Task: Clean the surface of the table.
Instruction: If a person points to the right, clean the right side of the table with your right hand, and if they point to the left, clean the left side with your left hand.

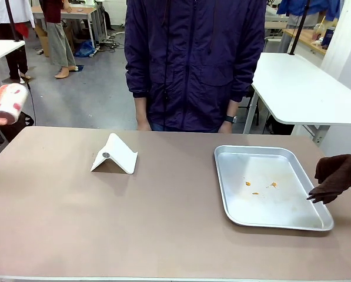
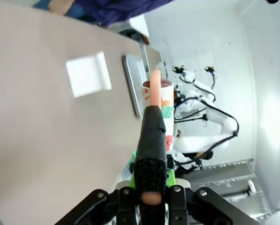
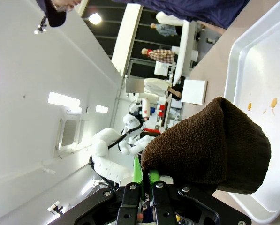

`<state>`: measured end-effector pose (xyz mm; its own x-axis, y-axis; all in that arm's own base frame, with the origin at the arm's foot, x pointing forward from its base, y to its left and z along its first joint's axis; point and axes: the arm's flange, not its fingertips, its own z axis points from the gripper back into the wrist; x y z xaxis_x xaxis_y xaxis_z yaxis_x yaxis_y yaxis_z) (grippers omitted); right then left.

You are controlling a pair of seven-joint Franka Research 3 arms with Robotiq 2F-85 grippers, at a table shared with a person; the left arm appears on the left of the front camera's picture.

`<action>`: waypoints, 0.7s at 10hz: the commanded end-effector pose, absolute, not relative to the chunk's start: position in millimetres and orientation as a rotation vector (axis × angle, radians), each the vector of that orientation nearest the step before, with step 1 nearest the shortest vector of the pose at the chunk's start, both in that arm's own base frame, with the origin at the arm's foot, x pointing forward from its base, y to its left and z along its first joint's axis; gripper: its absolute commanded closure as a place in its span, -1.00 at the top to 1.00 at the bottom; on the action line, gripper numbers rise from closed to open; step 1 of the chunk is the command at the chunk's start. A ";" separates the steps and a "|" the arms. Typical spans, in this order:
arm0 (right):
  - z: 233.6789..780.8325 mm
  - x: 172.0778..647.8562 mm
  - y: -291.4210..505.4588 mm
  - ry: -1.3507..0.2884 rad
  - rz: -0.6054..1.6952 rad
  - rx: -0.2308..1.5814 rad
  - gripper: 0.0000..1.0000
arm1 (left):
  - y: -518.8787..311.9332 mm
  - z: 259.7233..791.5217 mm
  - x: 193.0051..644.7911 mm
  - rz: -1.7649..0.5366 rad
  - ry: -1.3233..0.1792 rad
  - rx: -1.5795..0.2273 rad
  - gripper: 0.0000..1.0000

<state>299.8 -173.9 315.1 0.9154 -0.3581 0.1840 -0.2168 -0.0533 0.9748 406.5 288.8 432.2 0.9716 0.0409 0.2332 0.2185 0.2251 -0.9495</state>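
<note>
The table (image 1: 163, 235) lies across the middle, clear of both tools now. My left gripper (image 2: 151, 187) is clamped on a roller (image 1: 10, 103) raised at the left edge. My right gripper (image 3: 147, 180) pinches a brown cloth (image 1: 335, 176) just right of the tray (image 1: 281, 205). Cleaning looks done, so next I hold the cloth still in the air while my left gripper carries the roller away off the left edge.

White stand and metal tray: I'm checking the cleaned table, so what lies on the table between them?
Nothing but bare table lies between the white stand and the metal tray, as the front view shows.
</note>
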 end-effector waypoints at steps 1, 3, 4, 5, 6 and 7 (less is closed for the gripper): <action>321.2 298.5 -173.6 -0.444 -0.127 1.636 -1.00 | 301.2 408.5 371.9 -0.135 -0.180 -1.365 -0.56; 321.2 298.5 -173.6 -0.444 -0.127 1.636 -1.00 | 309.7 388.8 354.3 -0.119 -0.183 -1.364 -0.56; 321.2 298.5 -173.6 -0.444 -0.127 1.636 -1.00 | 309.2 376.4 360.9 -0.074 -0.173 -1.291 -0.56; 321.2 298.5 -173.6 -0.444 -0.127 1.636 -1.00 | 314.2 391.3 353.0 -0.089 -0.170 -1.357 -0.56; 321.2 298.5 -173.6 -0.444 -0.127 1.636 -1.00 | 314.2 391.3 353.0 -0.089 -0.170 -1.357 -0.56; 321.2 298.5 -173.6 -0.444 -0.127 1.636 -1.00 | 314.2 391.3 353.0 -0.089 -0.170 -1.357 -0.56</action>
<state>299.8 -173.9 315.1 0.9154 -0.3580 0.1840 -0.2168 -0.0533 0.9748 356.0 316.6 382.7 0.9860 0.0362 0.1628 0.1503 0.2294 -0.9616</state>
